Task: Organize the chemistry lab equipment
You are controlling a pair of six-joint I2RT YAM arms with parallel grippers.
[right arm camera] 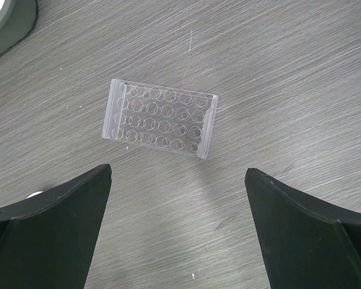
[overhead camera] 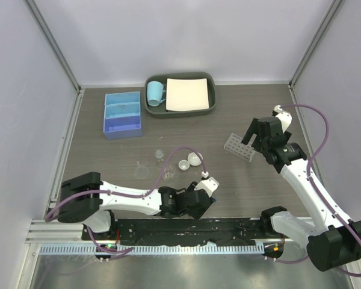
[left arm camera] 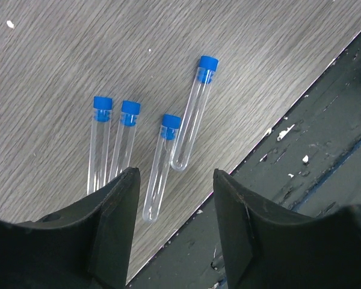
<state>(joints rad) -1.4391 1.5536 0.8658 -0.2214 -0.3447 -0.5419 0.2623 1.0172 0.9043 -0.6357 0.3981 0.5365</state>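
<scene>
The blue three-compartment box (overhead camera: 122,104) sits far left on the desk (overhead camera: 253,114). It looks like rigid, light plastic, and a thin wall should pinch easily.

The clear plastic tube rack (right arm camera: 160,123) lies right of centre, with the right pincer (right arm camera: 177,170) hovering above it, fingers spread wide and gripping nothing. The rack is probably stiff, light and slick, so it is best squeezed across its short sides, where the flat end walls give purchase. Pressing on the holed face would likely make it skate.

Two small white round dishes (overhead camera: 195,159) sit near the middle, just beside one another. The small clear bottle (overhead camera: 160,155) is to their left, too faint to judge in detail.

Four thin clear blue-capped tubes (left arm camera: 192,114) lie flat at the near edge of the desk, close to the black strip. Two of them are almost touching. The left pincer (left arm camera: 175,173) hangs over them, open and empty. They are round, smooth and brittle-looking, so they will roll and slip. Grip one at mid-shaft, across its width and gently. The rightmost lies almost against the one beside it.
</scene>
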